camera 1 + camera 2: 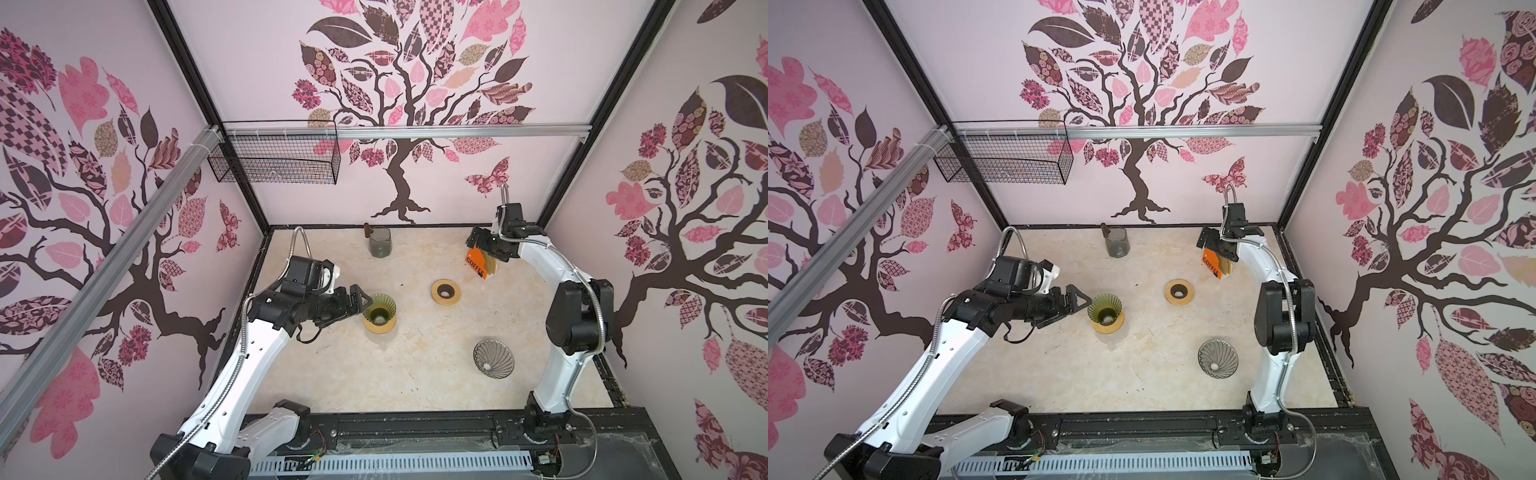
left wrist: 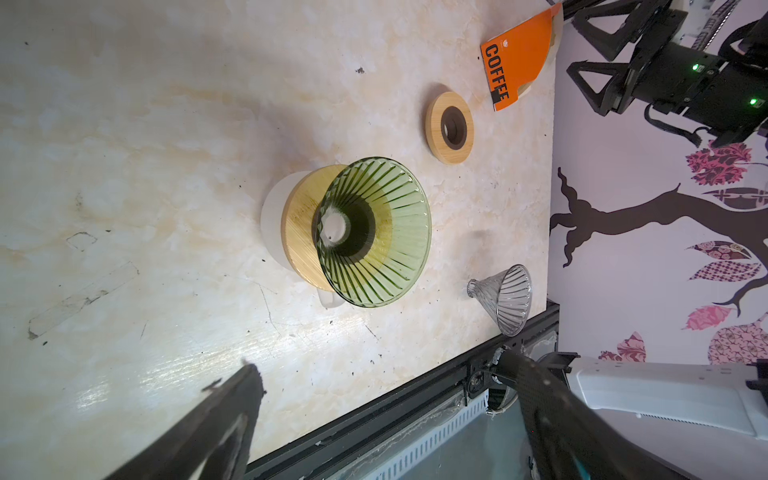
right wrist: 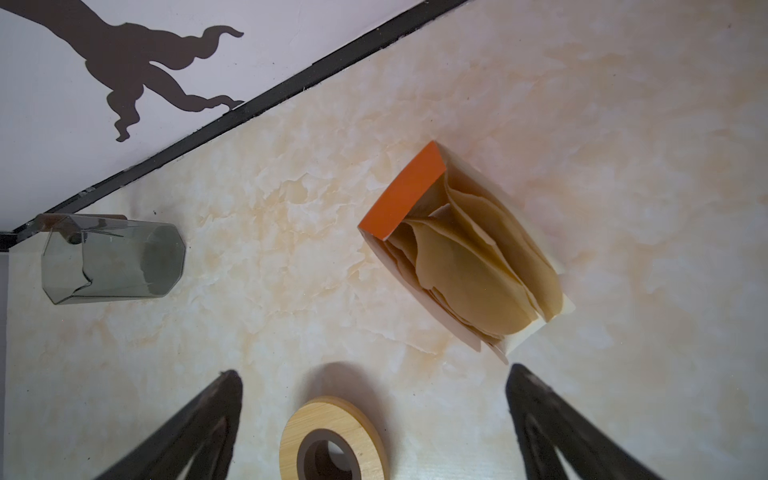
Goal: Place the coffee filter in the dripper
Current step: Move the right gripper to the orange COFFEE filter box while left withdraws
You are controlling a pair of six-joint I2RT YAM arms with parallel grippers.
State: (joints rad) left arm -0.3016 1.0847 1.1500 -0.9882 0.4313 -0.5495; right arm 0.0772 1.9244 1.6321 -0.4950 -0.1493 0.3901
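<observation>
Right gripper (image 3: 374, 376), jaws apart, arm arched over filter box (image 3: 405, 195); left gripper (image 1: 361, 299), jaws apart, arm outstretched beside dripper (image 1: 379, 308).

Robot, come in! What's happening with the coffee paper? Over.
Both grippers open, empty: left gripper beside green ribbed glass dripper, right gripper near orange filter box. Brown paper filters in box, none in dripper. Flat wooden ring between them.

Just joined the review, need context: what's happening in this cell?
Two arms, nothing held yet. The right gripper hangs open over the orange coffee filter box, with the brown paper filters standing inside it. The left gripper is open beside the green glass dripper, which sits empty on its wooden ring. No filter is placed.
</observation>
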